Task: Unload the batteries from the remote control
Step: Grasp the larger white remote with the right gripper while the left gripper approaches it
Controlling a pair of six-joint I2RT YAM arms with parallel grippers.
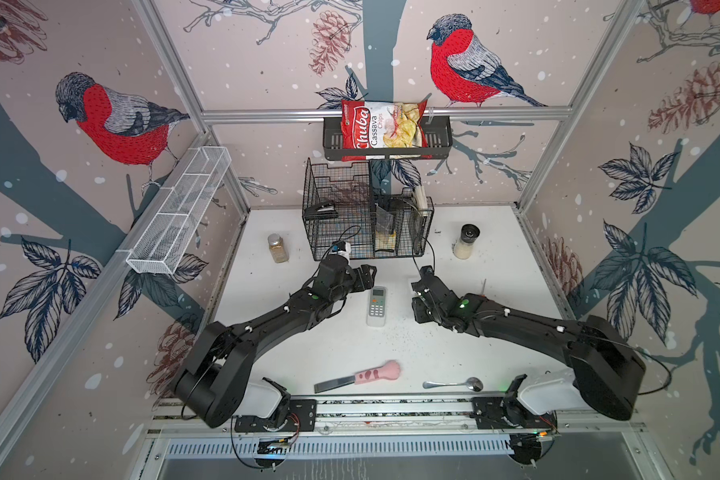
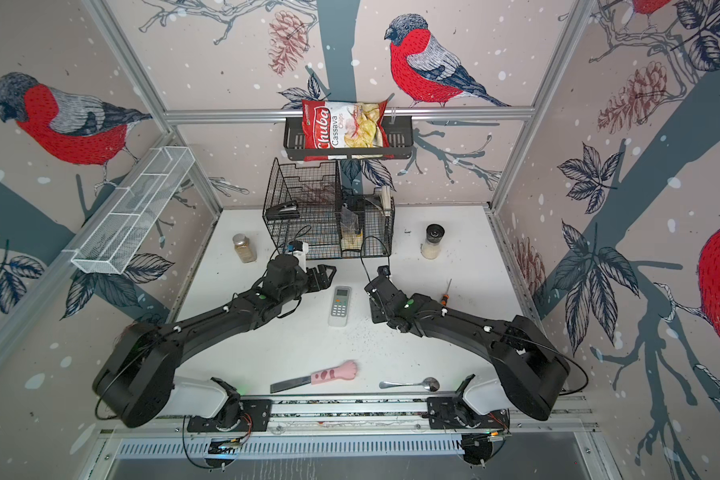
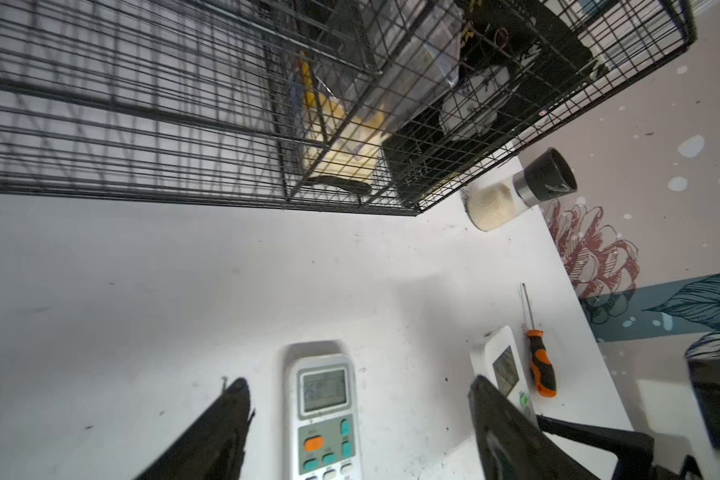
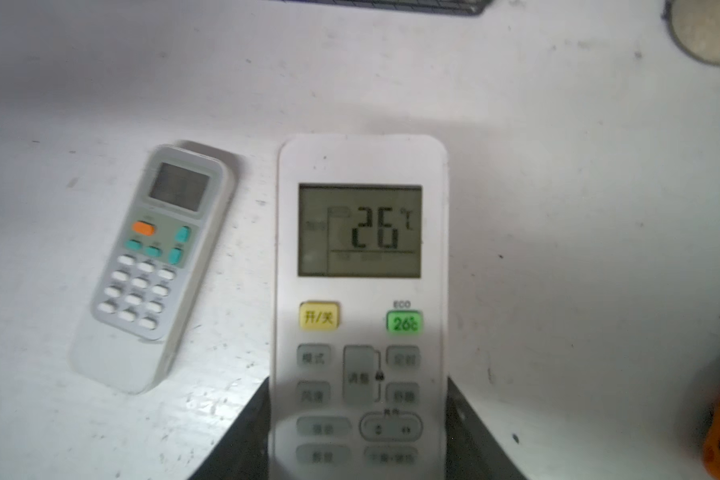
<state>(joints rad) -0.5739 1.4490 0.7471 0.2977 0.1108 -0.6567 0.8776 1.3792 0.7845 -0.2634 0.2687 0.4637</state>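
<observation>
Remote control (image 4: 360,249), white, showing 26, is at the middle of the table (image 4: 558,208), clamped by its sides in my right gripper (image 4: 358,392); my left gripper (image 3: 358,382) gapes wide over the grey remote (image 3: 323,419) just left.

Two remotes out here. The white remote (image 4: 360,166) is the broader one, face up with rounded corners. Its screen reads 26, with a yellow button and a bright green button marked 26 below, then grey keys. Its lower end sits between the dark fingers of the right gripper (image 4: 358,392), which press on both long edges. Whether it's lifted clear of the table (image 1: 495,257) is hard to call from this angle. Beside it and not touching, the smaller remote (image 1: 376,306) lies flat and face up mid-table. It has a grey panel, a small screen, one orange key, teal keys and rows of white buttons.
</observation>
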